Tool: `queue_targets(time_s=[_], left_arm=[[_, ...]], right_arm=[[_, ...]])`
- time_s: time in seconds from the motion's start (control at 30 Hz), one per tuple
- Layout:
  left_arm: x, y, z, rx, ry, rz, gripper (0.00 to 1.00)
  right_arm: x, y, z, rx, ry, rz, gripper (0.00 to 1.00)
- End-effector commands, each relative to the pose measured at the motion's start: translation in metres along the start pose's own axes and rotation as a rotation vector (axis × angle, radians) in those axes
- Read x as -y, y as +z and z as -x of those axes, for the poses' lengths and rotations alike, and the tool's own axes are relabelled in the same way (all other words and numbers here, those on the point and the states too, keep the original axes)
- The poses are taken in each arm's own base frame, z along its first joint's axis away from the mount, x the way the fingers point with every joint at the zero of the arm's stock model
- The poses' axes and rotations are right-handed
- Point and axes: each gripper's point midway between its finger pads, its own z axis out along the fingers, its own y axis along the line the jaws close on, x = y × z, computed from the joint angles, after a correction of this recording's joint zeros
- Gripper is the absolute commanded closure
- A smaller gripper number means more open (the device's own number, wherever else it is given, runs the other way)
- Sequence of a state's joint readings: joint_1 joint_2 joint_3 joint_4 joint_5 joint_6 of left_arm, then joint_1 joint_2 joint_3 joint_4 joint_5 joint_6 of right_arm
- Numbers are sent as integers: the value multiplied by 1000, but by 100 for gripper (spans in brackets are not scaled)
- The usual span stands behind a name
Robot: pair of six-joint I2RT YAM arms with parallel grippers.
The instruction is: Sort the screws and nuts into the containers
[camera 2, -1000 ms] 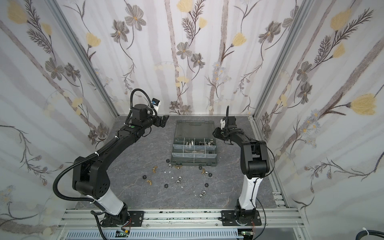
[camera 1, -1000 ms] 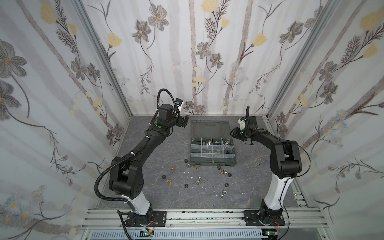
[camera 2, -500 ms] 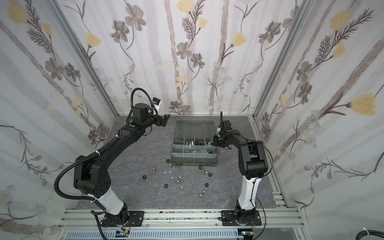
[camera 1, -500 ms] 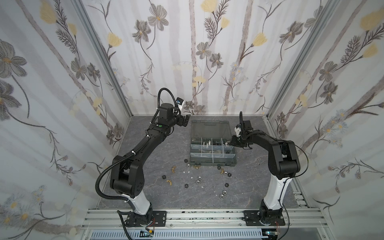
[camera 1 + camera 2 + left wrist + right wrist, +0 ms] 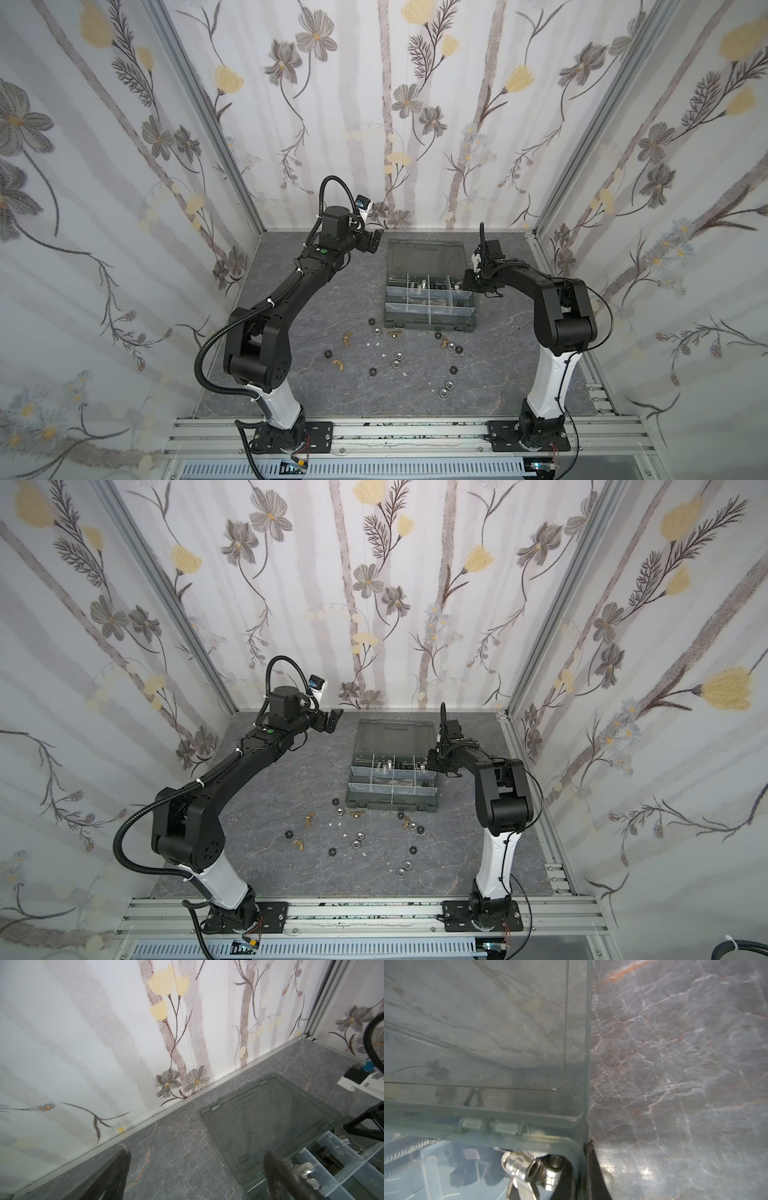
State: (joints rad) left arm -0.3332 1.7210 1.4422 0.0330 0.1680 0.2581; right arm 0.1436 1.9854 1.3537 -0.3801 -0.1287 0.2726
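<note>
Progress: partial. Organiser case (image 5: 430,323) lies open on the worktop (image 5: 332,291), lid (image 5: 428,257) flat behind it. Its far compartments (image 5: 436,284) hold screws (image 5: 305,1167) and a silver wing nut (image 5: 525,1169). Many nuts (image 5: 396,364) and brass wing nuts (image 5: 347,340) lie loose in front of the case, unsorted.

Left tool (image 5: 372,242) gapes wide, empty, raised beside the lid. Right tool (image 5: 459,286) is closed at the case's far right corner. It pinches the case's side wall. Nearer rows hard to make out.

The left claw (image 5: 376,241) is held raised, jaws parted; the right claw (image 5: 458,286) is angled downward, jaws closed.
</note>
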Motion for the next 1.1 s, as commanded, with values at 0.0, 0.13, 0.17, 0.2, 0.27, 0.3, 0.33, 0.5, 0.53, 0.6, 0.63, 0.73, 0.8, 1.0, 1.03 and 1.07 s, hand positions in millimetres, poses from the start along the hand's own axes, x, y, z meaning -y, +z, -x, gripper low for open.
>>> queue_targets(time_s=[0.0, 0.13, 0.17, 0.2, 0.27, 0.3, 0.33, 0.5, 0.53, 0.6, 0.63, 0.73, 0.8, 1.0, 1.03, 1.07], left_arm=[[-1, -1, 13, 48, 16, 6, 0], [-3, -2, 15, 51, 24, 17, 0], [-3, -2, 14, 50, 24, 17, 0], [-3, -3, 15, 52, 25, 19, 0], [-3, -3, 15, 53, 26, 17, 0], [-3, -3, 15, 54, 26, 19, 0], [-3, -3, 16, 56, 26, 19, 0], [-3, -4, 16, 60, 29, 20, 0], [-3, -4, 16, 60, 31, 20, 0], [-3, -6, 18, 63, 35, 21, 0], [-2, -6, 19, 64, 37, 22, 0], [-3, -8, 20, 68, 38, 22, 0], [-2, -9, 21, 70, 38, 20, 0], [-1, -16, 26, 85, 43, 22, 0], [-1, -18, 26, 86, 44, 25, 0], [0, -20, 26, 88, 49, 26, 0]], right_arm=[[-11, -19, 43, 172, 9, 42, 95], [-16, -31, 55, 239, -2, 63, 96], [-17, -34, 57, 256, -6, 71, 96], [-18, -37, 59, 274, -9, 75, 96], [-19, -40, 63, 288, -9, 75, 96], [-19, -40, 64, 294, -11, 77, 96], [-18, -41, 64, 299, -15, 75, 96], [-6, -42, 64, 334, -12, 15, 96], [-3, -43, 64, 345, -10, 8, 97], [-2, -46, 66, 370, -9, 5, 96], [-3, -49, 68, 387, -13, 12, 96], [-4, -47, 70, 392, -17, 22, 96], [-4, -43, 70, 385, -24, 20, 96], [-3, -41, 77, 403, -39, 10, 96], [-4, -42, 79, 414, -42, 15, 96], [-6, -45, 82, 430, -48, 23, 96]])
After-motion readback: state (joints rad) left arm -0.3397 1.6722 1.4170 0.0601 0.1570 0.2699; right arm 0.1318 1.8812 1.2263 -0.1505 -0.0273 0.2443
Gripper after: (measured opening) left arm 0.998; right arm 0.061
